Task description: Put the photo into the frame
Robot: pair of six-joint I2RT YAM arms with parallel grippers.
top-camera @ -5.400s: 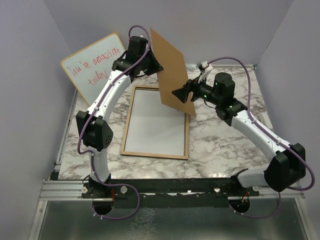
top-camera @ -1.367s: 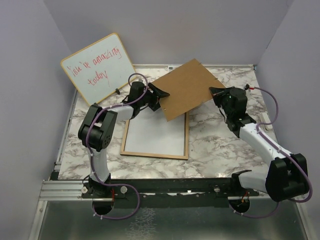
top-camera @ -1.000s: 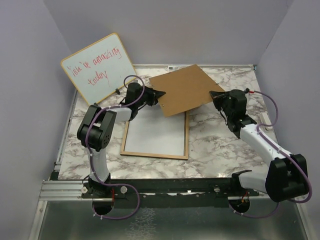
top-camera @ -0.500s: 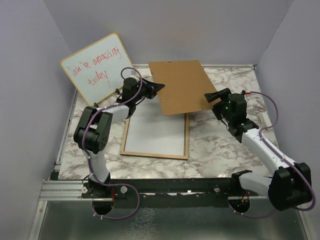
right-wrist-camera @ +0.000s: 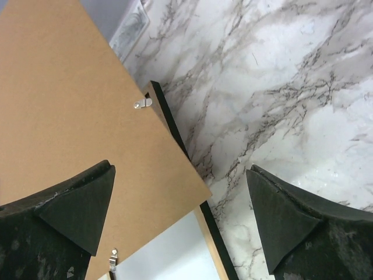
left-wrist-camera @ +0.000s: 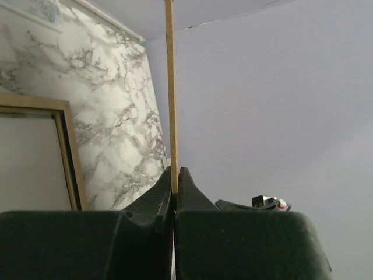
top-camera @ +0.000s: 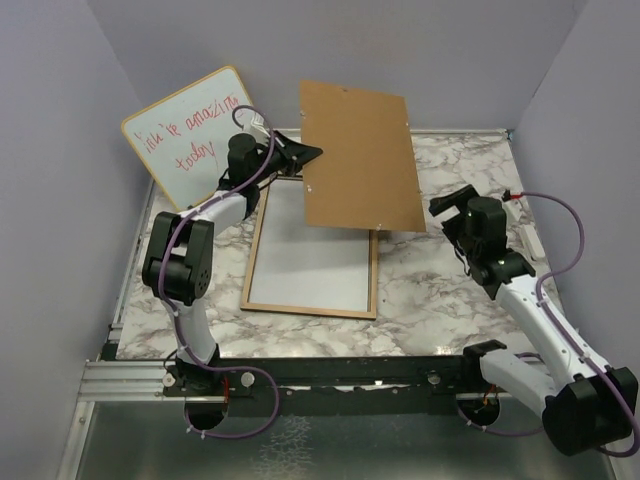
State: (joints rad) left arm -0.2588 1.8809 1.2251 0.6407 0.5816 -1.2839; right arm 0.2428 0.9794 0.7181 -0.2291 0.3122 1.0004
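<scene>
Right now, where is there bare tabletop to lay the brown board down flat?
Widest: the bare table right of the frame, between its right rail and the right gripper. A narrower strip runs along the frame's near rail. Crowded: far left, where whiteboard, left gripper and the held brown board bunch together.

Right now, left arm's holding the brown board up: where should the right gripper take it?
Likely its free right edge by the near corner, coming from the right. The brown board is thin and tilted clear of the frame, so jaws can straddle that edge. The left gripper pinches the opposite edge; the open right gripper sits beside that corner. Avoid the metal tabs.
</scene>
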